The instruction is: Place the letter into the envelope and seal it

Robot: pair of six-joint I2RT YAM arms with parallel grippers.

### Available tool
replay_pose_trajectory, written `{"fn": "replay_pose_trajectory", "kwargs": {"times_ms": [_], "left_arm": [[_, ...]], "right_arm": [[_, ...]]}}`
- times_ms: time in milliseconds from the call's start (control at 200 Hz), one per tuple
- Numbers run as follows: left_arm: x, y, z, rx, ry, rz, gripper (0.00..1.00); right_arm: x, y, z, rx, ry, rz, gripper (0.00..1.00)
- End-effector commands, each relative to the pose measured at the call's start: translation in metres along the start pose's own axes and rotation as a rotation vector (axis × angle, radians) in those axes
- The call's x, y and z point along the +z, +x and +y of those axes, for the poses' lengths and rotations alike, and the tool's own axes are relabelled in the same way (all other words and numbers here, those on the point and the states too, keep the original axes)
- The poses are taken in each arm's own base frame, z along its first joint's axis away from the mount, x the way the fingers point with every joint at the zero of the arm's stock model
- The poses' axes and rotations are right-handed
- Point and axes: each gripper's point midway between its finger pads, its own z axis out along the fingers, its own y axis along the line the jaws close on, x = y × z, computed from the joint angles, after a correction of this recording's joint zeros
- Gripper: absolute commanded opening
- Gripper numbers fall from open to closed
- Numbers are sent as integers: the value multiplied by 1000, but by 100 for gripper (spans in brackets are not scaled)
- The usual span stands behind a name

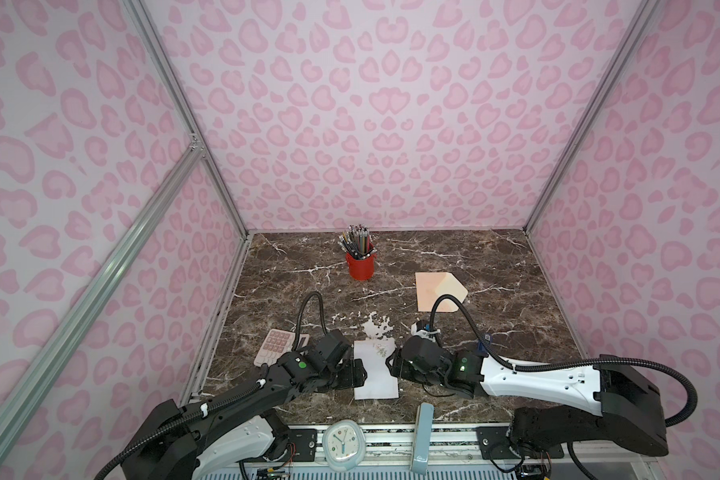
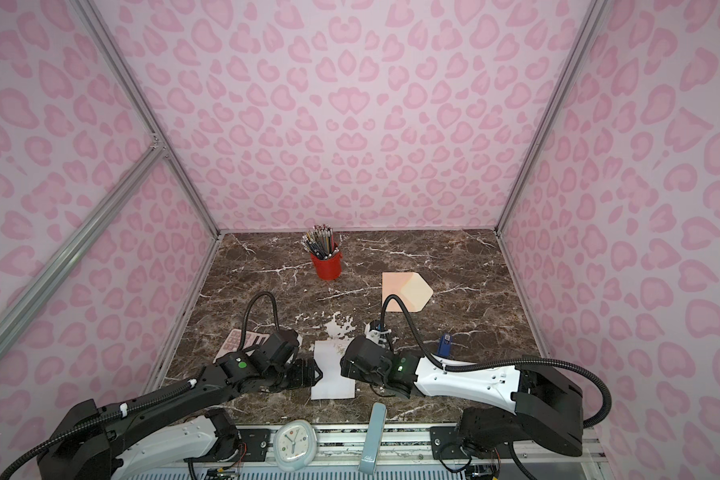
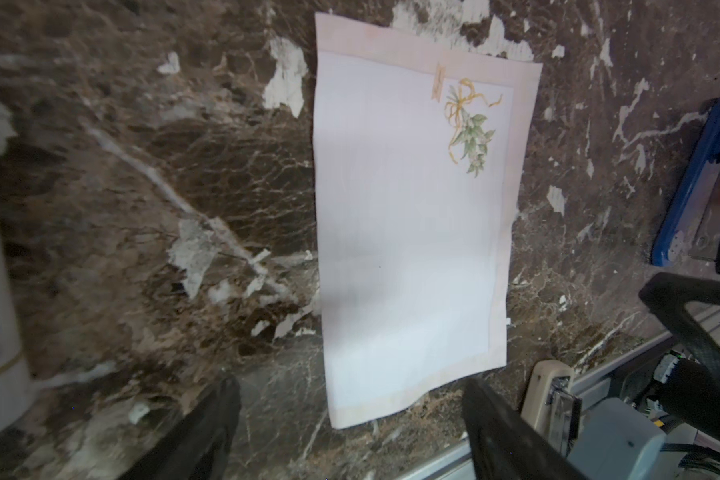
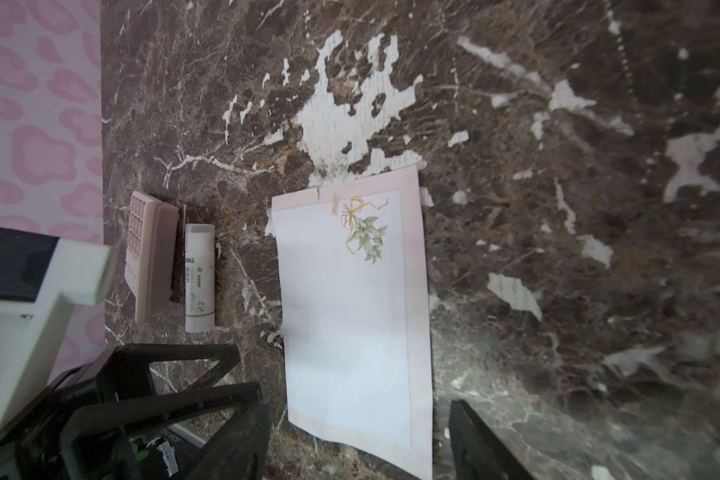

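Found thin white paper letter (image 1: pixel 376 371) flat on brown marble desk (image 1: pixel 495 270), between left hand (image 3: pixel 349 384) and right hand (image 4: pixel 354 398), both spread apart, clamping nothing; peach-pink paper envelope (image 1: pixel 437 291) well beyond.

The only print that can be read is on the white glue stick (image 4: pixel 199 277) in the right wrist view. It shows the letters "eli" of a brand name, whose start is cut off at the tube's edge, and "21g" near the banded end; the fine lines between them are too small to make out. The small tan tag on the letter (image 4: pixel 350 316), the calculator (image 4: pixel 150 257) keys and the clock (image 1: pixel 343 444) face in both top views carry marks, but nothing legible.
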Motion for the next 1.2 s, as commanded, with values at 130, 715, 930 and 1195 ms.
{"fn": "replay_pose_trajectory", "kwargs": {"times_ms": [130, 715, 930, 1195], "left_arm": [[9, 0, -9, -16, 49, 6, 87], [21, 3, -10, 4, 63, 31, 85], [23, 7, -5, 3, 55, 36, 85], [25, 9, -2, -1, 55, 36, 83]], "right_arm": [[10, 14, -5, 57, 8, 42, 71], [30, 32, -13, 157, 3, 146, 58], [30, 33, -18, 200, 10, 169, 54], [28, 35, -26, 219, 38, 209, 54]]}}
